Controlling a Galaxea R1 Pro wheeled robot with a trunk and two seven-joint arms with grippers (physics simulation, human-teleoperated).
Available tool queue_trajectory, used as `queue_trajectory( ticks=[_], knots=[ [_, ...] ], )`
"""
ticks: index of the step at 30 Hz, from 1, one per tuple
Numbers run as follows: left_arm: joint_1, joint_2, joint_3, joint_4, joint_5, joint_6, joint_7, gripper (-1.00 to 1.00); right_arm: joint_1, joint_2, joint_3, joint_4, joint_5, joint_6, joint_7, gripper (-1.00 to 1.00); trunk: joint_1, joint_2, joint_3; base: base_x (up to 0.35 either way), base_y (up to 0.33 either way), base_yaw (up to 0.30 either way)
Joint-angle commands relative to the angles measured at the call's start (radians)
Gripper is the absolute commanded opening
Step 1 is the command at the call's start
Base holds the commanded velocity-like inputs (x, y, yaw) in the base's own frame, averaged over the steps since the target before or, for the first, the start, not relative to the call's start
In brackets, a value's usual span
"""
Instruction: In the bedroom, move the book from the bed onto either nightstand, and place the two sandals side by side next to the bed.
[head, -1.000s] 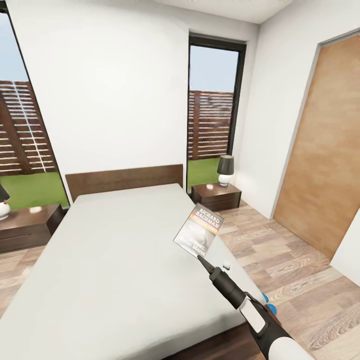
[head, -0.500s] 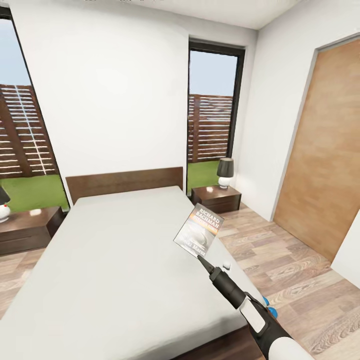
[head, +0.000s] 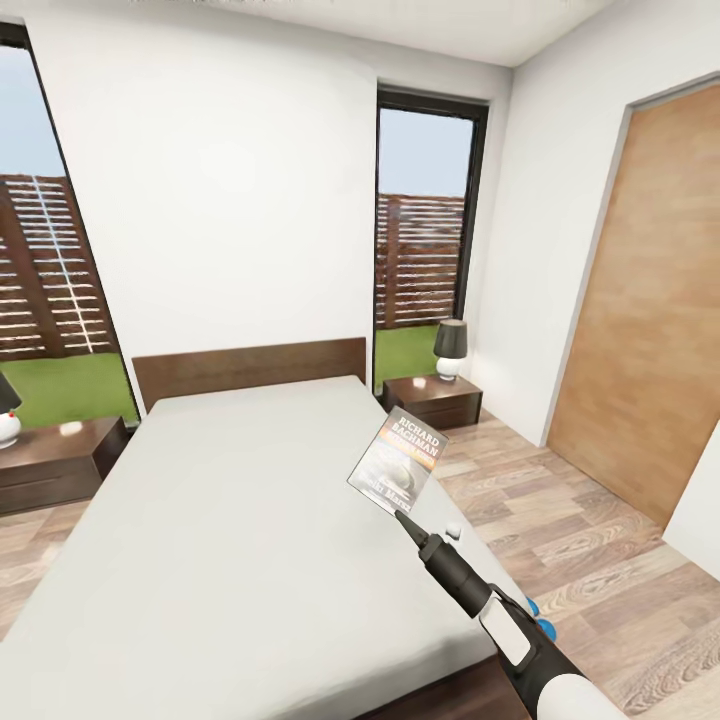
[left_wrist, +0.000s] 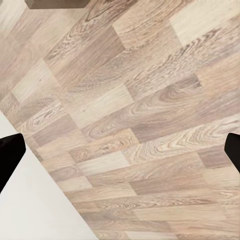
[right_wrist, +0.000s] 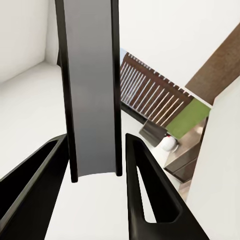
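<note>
The right gripper (head: 404, 517), a slim black two-fingered claw on a black-and-white arm, is closed on the lower edge of the small thick hardcover book (head: 397, 461) with a greyish cover, an orange band and white title lettering. The right wrist view confirms this: both black fingers (right_wrist: 145, 185) press against the book's dark covers. The book is held upright in the air, above the near right edge of the large low bed (head: 240, 520) with its light-grey mattress and dark-brown frame.

Beyond the bed's far right corner stands a low dark-brown wooden nightstand (head: 433, 398) carrying a small lamp (head: 450, 348) with a black shade. To do this step well, the robot probably needs to travel along the bed's right side, keep the grip firm, and lay the book on the bare top in front of the lamp (a pinch on one edge could let it swing).

Bits of bright blue (head: 540, 622), likely a sandal, peek from behind the arm, beside the bed.

The left gripper (left_wrist: 120, 150) hangs wide open and empty over the wood-plank floor (left_wrist: 140, 110).

No container's contents are visible; the nightstand's drawers are shut.
</note>
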Motion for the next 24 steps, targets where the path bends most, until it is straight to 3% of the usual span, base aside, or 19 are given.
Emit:
queue_trajectory(
  ticks=[1, 24],
  knots=[
    [0.001, 0.000, -0.009, -0.001, 0.010, -0.002, 0.002, 1.00, 0.000, 0.000, 0.000, 0.001, -0.008, 0.010, 0.002, -1.00, 0.000, 0.000, 0.000, 0.000, 0.000, 0.000],
    [0.001, 0.000, -0.009, -0.001, 0.011, -0.002, 0.002, 1.00, 0.000, 0.000, 0.000, 0.001, -0.008, 0.010, 0.002, -1.00, 0.000, 0.000, 0.002, 0.000, 0.000, 0.002]
  ],
)
